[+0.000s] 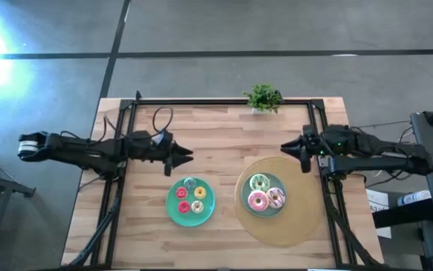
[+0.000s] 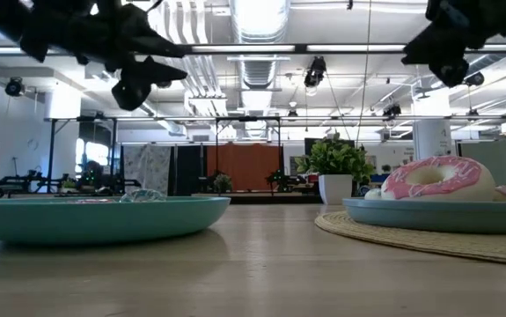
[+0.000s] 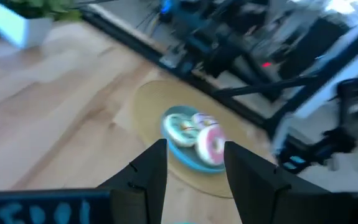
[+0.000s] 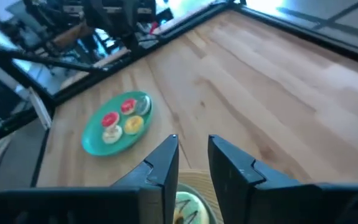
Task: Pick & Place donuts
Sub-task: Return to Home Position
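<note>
Several tiny donuts (image 1: 190, 197) lie on the left teal plate (image 1: 172, 213), which also shows in the right wrist view (image 4: 91, 140). Three larger donuts, green (image 1: 258, 182), pink (image 1: 257, 201) and white-purple (image 1: 276, 197), lie on the right teal plate (image 1: 265, 211). The pink donut (image 2: 433, 179) stands out in the low view. My left gripper (image 1: 187, 156) hovers open above the table, beyond the left plate. My right gripper (image 1: 292, 150) hovers open beyond the right plate. In its wrist view, the left gripper (image 3: 194, 163) looks toward the larger donuts (image 3: 198, 135).
The right plate sits on a round woven mat (image 1: 300, 226). A small potted plant (image 1: 263, 98) stands at the table's far edge. A black frame (image 1: 224, 102) runs along the far edge and both sides. Bare wood lies between the two grippers.
</note>
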Robot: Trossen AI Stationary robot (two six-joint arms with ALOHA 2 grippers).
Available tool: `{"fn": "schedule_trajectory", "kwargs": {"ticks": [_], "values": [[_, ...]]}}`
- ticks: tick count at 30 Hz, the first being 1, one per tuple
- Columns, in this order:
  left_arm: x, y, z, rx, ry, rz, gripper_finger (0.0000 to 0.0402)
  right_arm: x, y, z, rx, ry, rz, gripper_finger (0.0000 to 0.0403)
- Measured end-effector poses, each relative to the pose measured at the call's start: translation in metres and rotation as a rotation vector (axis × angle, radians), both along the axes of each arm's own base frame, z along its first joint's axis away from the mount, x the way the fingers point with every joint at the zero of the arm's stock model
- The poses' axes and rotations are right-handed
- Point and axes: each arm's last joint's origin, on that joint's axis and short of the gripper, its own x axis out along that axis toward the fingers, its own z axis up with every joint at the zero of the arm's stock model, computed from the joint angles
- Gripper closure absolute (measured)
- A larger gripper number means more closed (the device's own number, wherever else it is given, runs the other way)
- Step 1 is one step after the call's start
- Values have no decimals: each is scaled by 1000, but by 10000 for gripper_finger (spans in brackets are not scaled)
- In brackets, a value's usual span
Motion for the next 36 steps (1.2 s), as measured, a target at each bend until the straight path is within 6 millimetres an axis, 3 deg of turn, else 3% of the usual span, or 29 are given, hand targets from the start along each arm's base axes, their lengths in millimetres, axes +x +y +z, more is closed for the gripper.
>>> {"fn": "schedule_trajectory", "kwargs": {"ticks": [8,14,27,36], "values": [[-23,-4,-40,-55,-218,-63,269,9,4,-46,34,-230,89,323],[-39,-4,-63,-89,-241,-39,269,9,4,-71,67,-349,106,332],[-48,-4,-85,-180,-140,-20,269,3,4,-124,112,-118,83,324],[-52,-4,-86,-184,-105,-17,269,1,5,-126,111,-95,79,318]]}}
